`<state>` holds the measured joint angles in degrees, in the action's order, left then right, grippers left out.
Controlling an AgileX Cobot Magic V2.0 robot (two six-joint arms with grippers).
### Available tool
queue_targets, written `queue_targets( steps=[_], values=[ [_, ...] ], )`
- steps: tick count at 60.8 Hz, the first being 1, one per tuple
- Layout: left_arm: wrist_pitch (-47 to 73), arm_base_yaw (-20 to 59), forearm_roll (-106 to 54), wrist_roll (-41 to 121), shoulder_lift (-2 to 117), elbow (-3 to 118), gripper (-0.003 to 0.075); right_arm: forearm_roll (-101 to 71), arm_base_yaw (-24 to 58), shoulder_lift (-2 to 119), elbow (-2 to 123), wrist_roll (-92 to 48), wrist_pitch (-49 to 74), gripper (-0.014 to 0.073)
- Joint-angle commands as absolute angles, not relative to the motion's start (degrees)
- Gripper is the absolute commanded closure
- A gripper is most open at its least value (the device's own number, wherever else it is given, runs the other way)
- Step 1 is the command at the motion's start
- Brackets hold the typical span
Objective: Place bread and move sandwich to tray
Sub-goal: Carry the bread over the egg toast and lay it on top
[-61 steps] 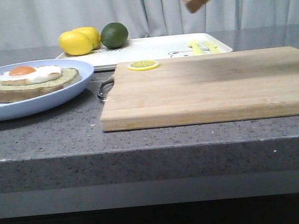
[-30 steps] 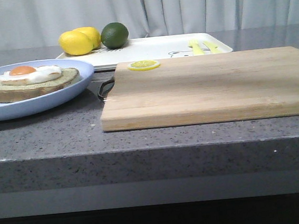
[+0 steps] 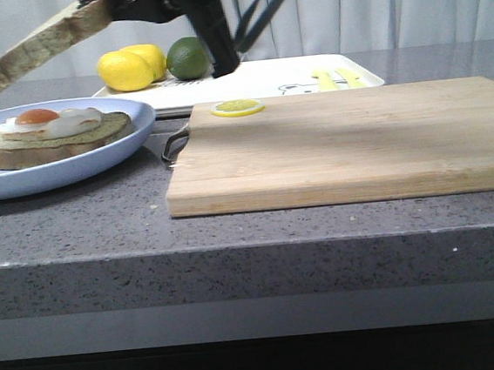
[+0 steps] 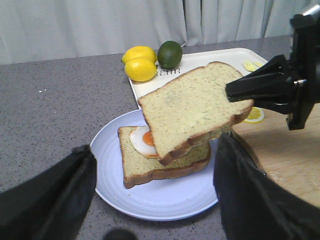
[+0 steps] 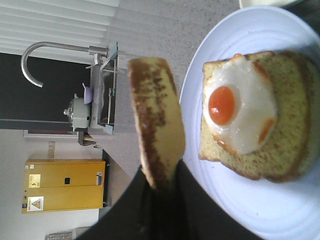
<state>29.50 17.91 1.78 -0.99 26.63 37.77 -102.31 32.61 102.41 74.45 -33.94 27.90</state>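
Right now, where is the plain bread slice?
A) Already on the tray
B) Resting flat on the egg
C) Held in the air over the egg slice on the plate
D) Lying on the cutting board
C: the right hand grips the bread, tilted above the egg-topped slice on the blue plate, not touching it.

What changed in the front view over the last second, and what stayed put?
The bread, at the top right edge a second ago and out of view half a second ago, has been carried leftward by the right gripper and now hangs tilted above the egg-topped slice on the blue plate. The plate, cutting board, tray, lemons and lime have not moved.
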Motion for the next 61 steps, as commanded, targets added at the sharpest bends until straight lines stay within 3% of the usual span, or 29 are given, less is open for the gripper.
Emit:
queue_targets(
  steps=[1,35,61],
  values=[
    [24.91,18.46,1.85,-0.95,27.38,39.35,0.0229,-110.52,33.39,101.86,79.73,-33.35,31.26,0.0559],
    [24.91,18.46,1.85,-0.95,27.38,39.35,0.0229,-110.01,35.78,108.71,86.14,-30.18,25.77,0.0538],
    [24.91,18.46,1.85,-0.95,27.38,39.35,0.0229,-103.55,35.61,108.71,85.88,-30.18,25.75,0.0235]
  ],
)
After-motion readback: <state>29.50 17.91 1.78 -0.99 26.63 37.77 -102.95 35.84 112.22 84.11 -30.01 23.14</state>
